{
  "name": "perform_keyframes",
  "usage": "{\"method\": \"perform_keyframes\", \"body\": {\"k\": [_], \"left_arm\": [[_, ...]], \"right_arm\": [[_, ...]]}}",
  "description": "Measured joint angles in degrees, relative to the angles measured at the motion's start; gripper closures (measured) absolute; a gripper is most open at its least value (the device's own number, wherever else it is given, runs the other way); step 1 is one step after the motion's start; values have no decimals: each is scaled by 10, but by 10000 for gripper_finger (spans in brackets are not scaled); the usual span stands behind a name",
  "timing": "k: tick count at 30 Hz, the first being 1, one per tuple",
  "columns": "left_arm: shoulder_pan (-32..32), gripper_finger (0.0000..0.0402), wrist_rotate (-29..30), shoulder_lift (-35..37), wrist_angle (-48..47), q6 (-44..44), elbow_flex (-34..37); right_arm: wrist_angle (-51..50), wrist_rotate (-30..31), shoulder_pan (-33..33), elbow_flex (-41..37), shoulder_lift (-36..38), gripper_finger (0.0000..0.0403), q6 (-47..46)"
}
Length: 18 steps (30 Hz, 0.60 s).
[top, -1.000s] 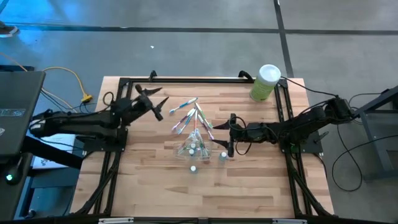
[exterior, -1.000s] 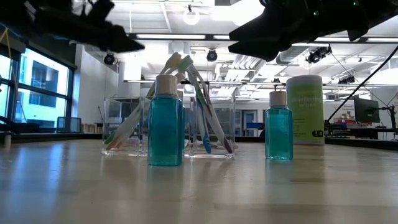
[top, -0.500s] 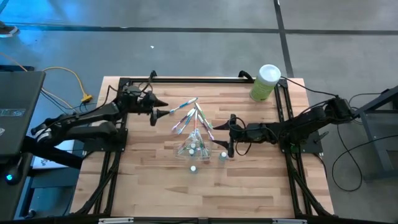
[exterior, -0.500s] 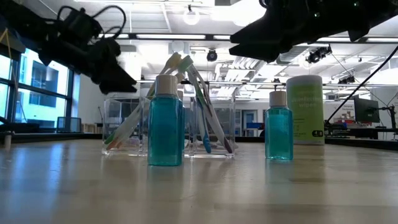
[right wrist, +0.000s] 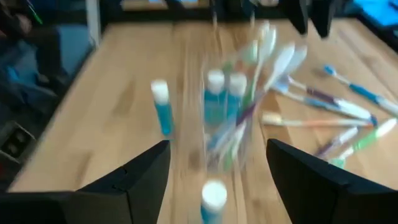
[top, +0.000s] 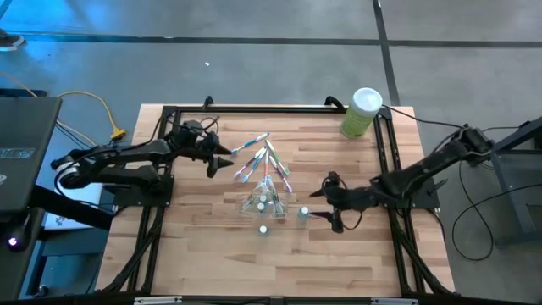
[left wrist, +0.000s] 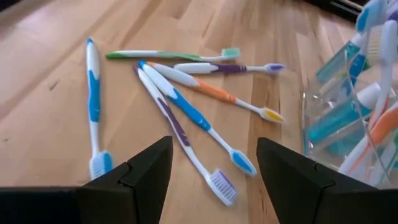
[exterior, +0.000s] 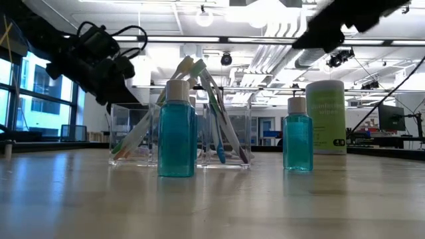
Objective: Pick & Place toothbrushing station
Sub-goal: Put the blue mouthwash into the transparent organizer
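Note:
The clear holder [top: 266, 200] stands mid-table with several pastel toothbrushes [exterior: 199, 99] leaning in it. Several more toothbrushes [left wrist: 186, 106] lie flat on the wood just beyond the holder. Small teal white-capped bottles [exterior: 176, 129] [exterior: 297, 136] stand on their bases around the holder. My left gripper [top: 222, 157] hovers open just left of the loose toothbrushes [top: 254, 154], its fingers [left wrist: 146, 177] slanting down at them. To the right of the holder my right gripper [top: 326, 209] is open and faces the holder [right wrist: 239, 112] and a bottle [right wrist: 213, 198].
A tall green canister with a white lid [top: 362, 112] stands at the table's far right corner. A black frame [top: 254, 108] runs along the table's edges. Bare wood lies toward the near edge [top: 271, 271].
My left gripper has come down, rolled, and swung toward the loose toothbrushes, staying open. My right gripper has swung away from the holder's right side toward the table's near edge, still open. The holder, bottles and toothbrushes have kept their places.

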<state>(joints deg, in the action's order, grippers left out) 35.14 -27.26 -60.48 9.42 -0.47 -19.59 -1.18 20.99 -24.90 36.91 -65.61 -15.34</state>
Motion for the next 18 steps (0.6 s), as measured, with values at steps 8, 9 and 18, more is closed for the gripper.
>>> {"method": "perform_keyframes", "body": {"k": [8,9,18], "left_arm": [[-25,173,0,-5,3,-16,0],[-28,173,0,-5,4,-18,0],[-57,173,3,-5,4,-20,0]], "right_arm": [[20,44,-5,0,-89,144,-16],[19,48,-5,0,-100,144,-16],[34,63,-5,0,-164,145,-59]]}}
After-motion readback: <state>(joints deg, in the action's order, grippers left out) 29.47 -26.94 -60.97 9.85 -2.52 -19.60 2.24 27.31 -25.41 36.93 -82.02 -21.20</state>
